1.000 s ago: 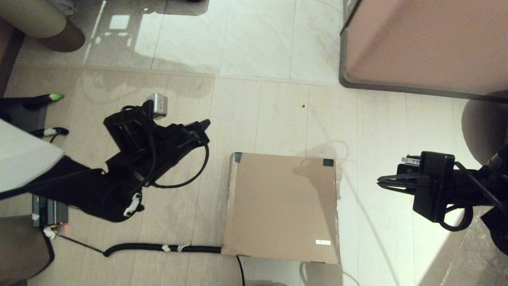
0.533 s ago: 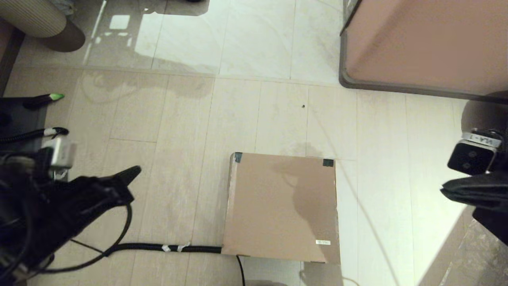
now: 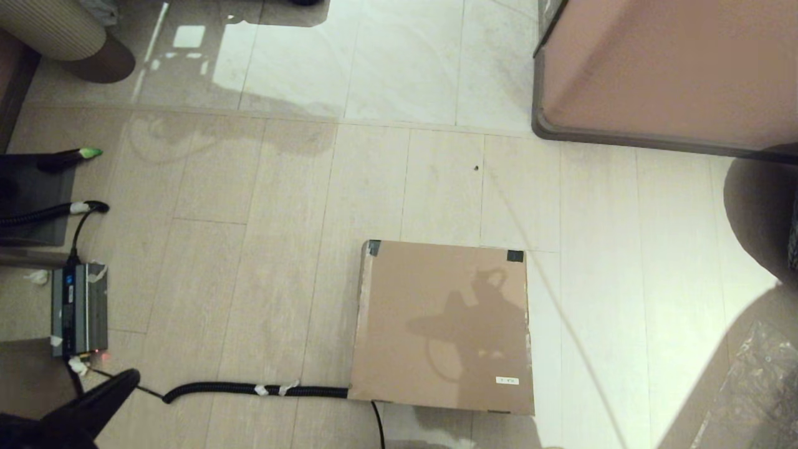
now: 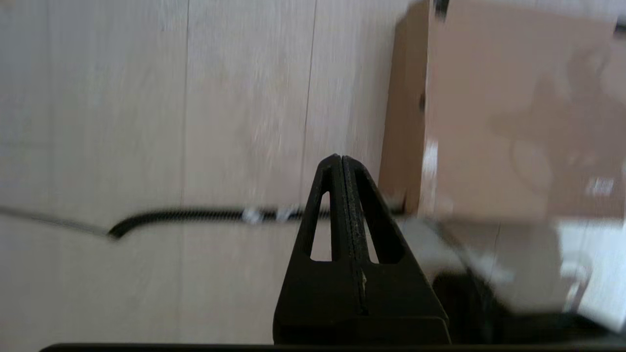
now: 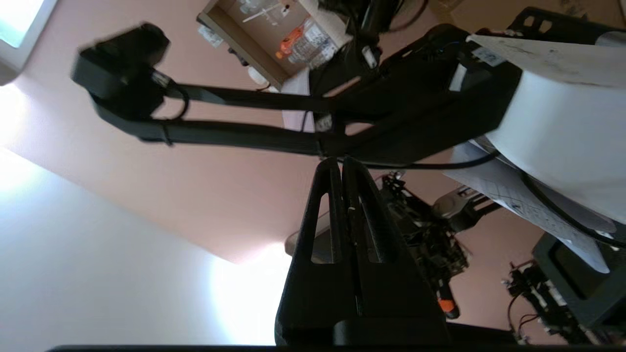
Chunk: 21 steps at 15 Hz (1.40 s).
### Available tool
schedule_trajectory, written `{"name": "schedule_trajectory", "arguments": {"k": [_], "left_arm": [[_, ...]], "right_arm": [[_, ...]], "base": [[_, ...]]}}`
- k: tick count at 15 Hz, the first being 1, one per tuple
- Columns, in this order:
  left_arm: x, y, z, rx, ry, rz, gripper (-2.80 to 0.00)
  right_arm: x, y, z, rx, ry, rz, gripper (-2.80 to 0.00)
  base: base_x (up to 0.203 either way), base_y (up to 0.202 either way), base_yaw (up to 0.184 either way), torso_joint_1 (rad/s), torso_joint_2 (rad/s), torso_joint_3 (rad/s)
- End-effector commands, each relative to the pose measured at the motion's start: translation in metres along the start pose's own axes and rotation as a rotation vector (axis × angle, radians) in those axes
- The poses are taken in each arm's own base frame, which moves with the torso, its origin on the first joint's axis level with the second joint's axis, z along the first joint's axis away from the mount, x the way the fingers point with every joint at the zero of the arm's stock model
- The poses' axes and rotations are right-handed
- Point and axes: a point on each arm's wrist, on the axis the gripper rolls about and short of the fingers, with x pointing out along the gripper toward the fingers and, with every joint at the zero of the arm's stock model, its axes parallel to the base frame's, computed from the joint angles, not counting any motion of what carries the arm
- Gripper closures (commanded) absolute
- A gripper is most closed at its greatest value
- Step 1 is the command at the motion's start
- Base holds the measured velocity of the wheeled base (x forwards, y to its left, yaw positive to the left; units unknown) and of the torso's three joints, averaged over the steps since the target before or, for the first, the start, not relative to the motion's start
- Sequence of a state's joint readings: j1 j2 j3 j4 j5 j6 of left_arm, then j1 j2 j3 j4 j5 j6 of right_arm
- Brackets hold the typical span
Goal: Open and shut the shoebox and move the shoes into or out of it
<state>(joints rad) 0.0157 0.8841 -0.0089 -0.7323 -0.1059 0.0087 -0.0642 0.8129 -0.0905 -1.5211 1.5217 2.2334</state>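
Observation:
The brown cardboard shoebox [image 3: 442, 327] lies on the floor with its lid closed, black tape on its two far corners and a small white label near its front right corner. The left wrist view also has the shoebox [image 4: 513, 112] off to one side. No shoes show in any view. My left gripper [image 3: 128, 376] is shut and empty at the bottom left corner of the head view, well left of the box; in its wrist view the left gripper [image 4: 341, 159] hangs over a black cable. My right gripper [image 5: 341, 162] is shut, empty, pointing about level, and outside the head view.
A black corrugated cable [image 3: 255, 390] runs along the floor to the box's front left corner. A small grey device [image 3: 78, 308] lies at the left. A large pinkish-tan block with a grey rim [image 3: 667, 68] stands at the back right.
Both arms have drawn back toward the robot: the left gripper rose and moved to the bottom left corner and the right arm left the head view. The shoebox has not moved.

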Motion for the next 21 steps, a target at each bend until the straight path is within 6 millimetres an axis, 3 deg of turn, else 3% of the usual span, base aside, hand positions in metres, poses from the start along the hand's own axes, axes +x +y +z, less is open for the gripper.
{"name": "schedule_trajectory", "arguments": {"k": [1,4,7,11,13,15,17,20,21], "left_arm": [[-0.036,-0.004,-0.018,0.027,0.024,0.011,0.00],[-0.069,-0.007,-0.048,0.052,0.088,0.030,0.00],[-0.088,-0.008,-0.064,0.068,0.021,0.036,0.00],[-0.095,-0.008,-0.070,0.079,-0.049,0.053,0.00],[-0.097,-0.009,-0.070,0.082,-0.075,0.054,0.00],[-0.097,-0.009,-0.071,0.082,-0.082,0.054,0.00],[-0.097,-0.009,-0.071,0.085,-0.082,0.056,0.00],[-0.097,-0.009,-0.070,0.142,-0.083,0.046,0.00],[-0.097,-0.009,-0.070,0.142,-0.082,0.048,0.00]], "right_arm": [[-0.001,-0.007,-0.012,-0.030,0.001,-0.005,0.00],[-0.001,-0.008,-0.011,-0.040,-0.001,-0.006,0.00],[-0.001,-0.018,-0.010,-0.090,-0.042,0.011,0.00],[-0.003,-0.024,0.002,-0.187,-0.372,0.133,0.00],[-0.006,-0.037,0.012,-0.273,-0.611,0.080,0.00],[-0.009,-0.057,0.019,-0.400,-0.777,-0.123,0.00],[-0.011,-0.077,0.020,-0.575,-0.821,-0.403,0.00],[-0.015,-0.107,0.014,-0.896,-0.680,-0.958,0.00],[-0.018,-0.121,0.007,-0.899,-0.570,-1.179,0.00]], "base": [[0.000,0.000,0.000,0.000,0.00,0.000],[0.000,0.000,0.000,0.000,0.00,0.000],[0.000,0.000,0.000,0.000,0.00,0.000],[0.000,0.000,0.000,0.000,0.00,0.000],[0.000,0.000,0.000,0.000,0.00,0.000],[0.000,0.000,0.000,0.000,0.00,0.000],[0.000,0.000,0.000,0.000,0.00,0.000],[0.000,0.000,0.000,0.000,0.00,0.000],[0.000,0.000,0.000,0.000,0.00,0.000]]}}
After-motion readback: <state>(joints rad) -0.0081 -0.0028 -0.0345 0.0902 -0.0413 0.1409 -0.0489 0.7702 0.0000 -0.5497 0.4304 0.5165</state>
